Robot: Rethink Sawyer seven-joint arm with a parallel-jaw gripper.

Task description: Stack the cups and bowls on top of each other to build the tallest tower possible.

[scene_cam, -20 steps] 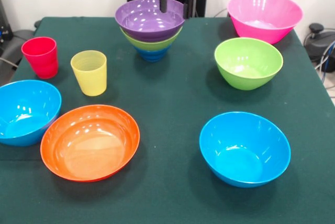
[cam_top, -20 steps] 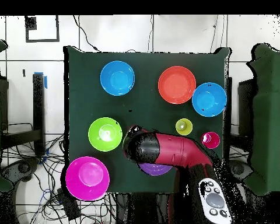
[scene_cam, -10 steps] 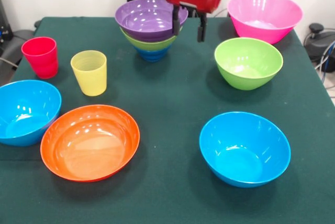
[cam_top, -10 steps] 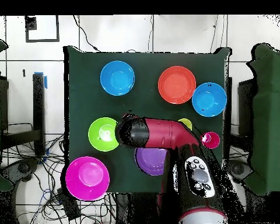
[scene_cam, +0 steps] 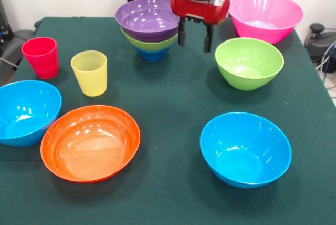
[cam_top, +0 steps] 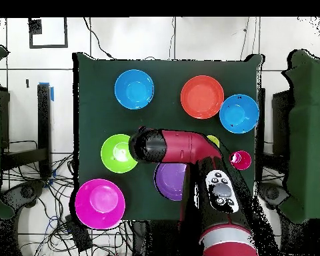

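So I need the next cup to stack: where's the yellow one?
In the front view the yellow cup stands left of centre, between the red cup and the orange bowl.

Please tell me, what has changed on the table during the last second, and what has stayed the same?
Only the arm moved. The gripper came away from over the purple bowl toward the single lime green bowl and now hangs open and empty between them. Nothing was grasped or released. The tower, both cups and all other bowls kept their places.
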